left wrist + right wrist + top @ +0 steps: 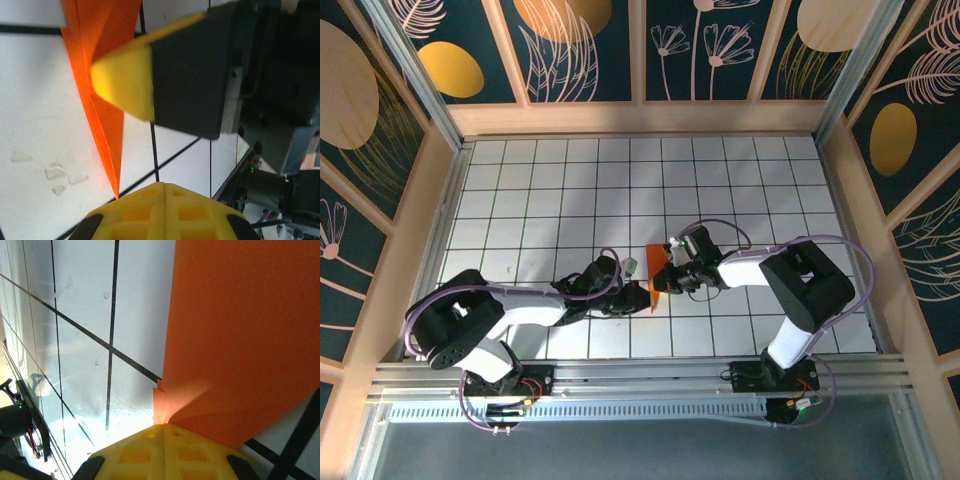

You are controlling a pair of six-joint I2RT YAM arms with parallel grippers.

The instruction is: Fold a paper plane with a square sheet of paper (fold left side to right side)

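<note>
A: Where's the paper (658,257)?
B: Flat on the tiles (570,180), mid-table, between the two arms. Already creased into a long pointed shape, sharp end aimed at the left gripper (165,186).
A: Grippers?
B: Both pressed together, nothing pinched that I can see. Right gripper (165,426) sits at the paper's layered edge, and in the left wrist view its fingertip looks to be down on the paper. The left one is just off the sharp end.
A: Handling?
B: My read: near weightless, thin, floppy. It'll skate on glossy tile if nudged sideways, and the sharp end will dent easily. The stacked layers look stiffer. I'd pin the middle with one closed tip and work a free long edge with the other — not the sharp end.
A: Surface?
B: White tile, dark grid lines, shiny — good for alignment, poor for friction. A few small clear flecks (50,172) lie beside the paper.
A: Room?
B: Wood-framed patterned walls (580,50) all round, well apart from the paper. The arms crowd close over it.
</note>
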